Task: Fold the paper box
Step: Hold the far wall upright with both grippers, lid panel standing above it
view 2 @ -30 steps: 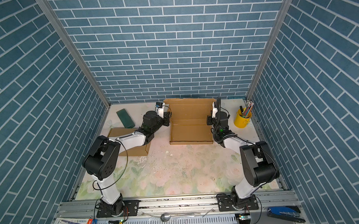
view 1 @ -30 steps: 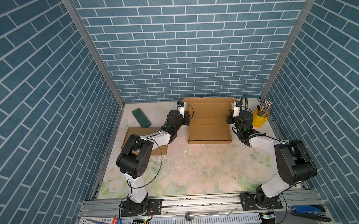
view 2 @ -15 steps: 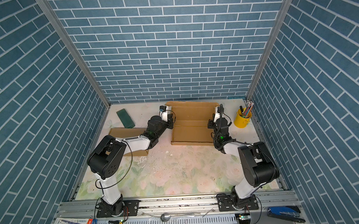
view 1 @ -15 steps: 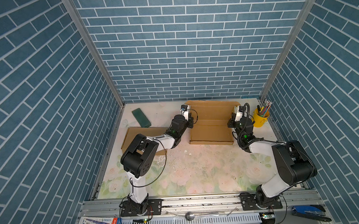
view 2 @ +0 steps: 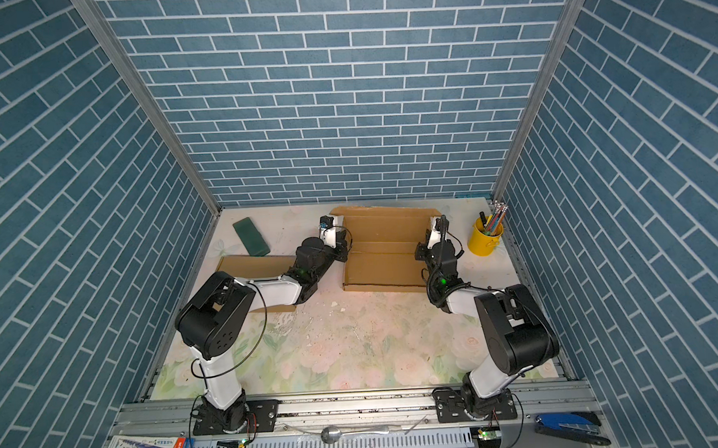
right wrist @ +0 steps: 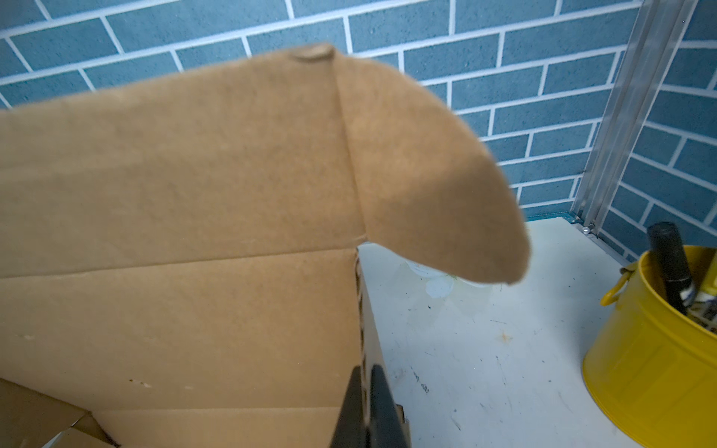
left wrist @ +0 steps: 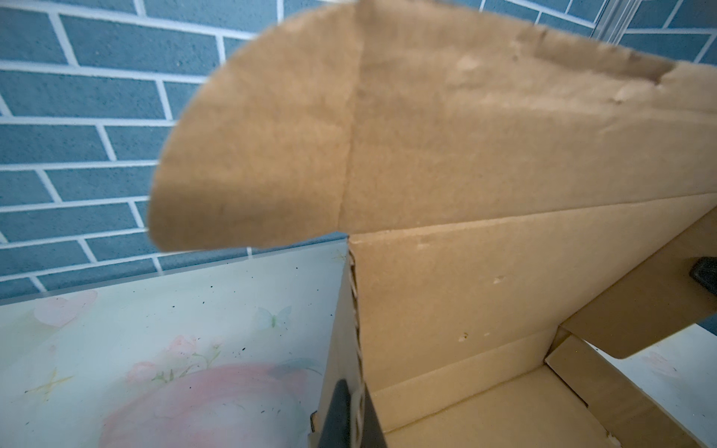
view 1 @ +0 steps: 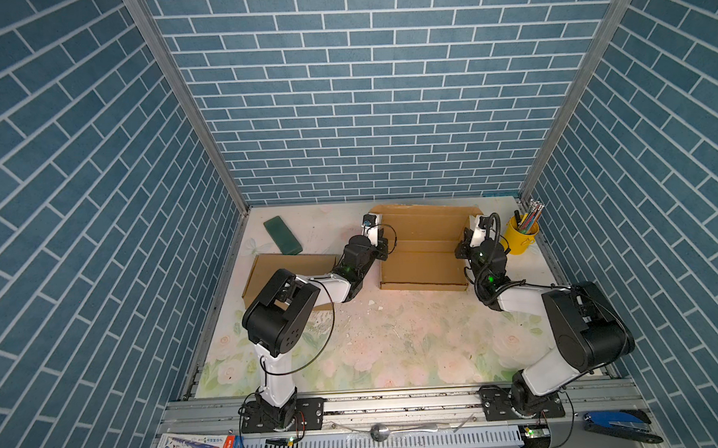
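Observation:
The brown paper box (view 1: 423,268) (view 2: 384,269) stands open at the back middle of the table, with its lid tilted up behind it. My left gripper (view 1: 381,249) (view 2: 344,252) is shut on the raised lid's left side flap; in the left wrist view the left gripper (left wrist: 355,411) pinches that flap's corrugated edge. My right gripper (view 1: 462,249) (view 2: 420,253) is shut on the lid's right side flap, and the right wrist view shows the right gripper (right wrist: 366,407) clamping that edge. Rounded lid ear flaps (left wrist: 248,155) (right wrist: 426,174) hang above each side flap.
A yellow pencil cup (view 1: 520,236) (view 2: 485,238) (right wrist: 659,349) stands just right of the box. A second flat cardboard box (view 1: 292,269) (view 2: 255,265) lies on the left under my left arm. A dark green block (view 1: 283,235) (view 2: 251,236) is behind it. Brick walls close three sides.
The box and both grippers have shifted slightly toward the front of the table. My left arm's elbow has swung rightward. Both grips are unchanged.

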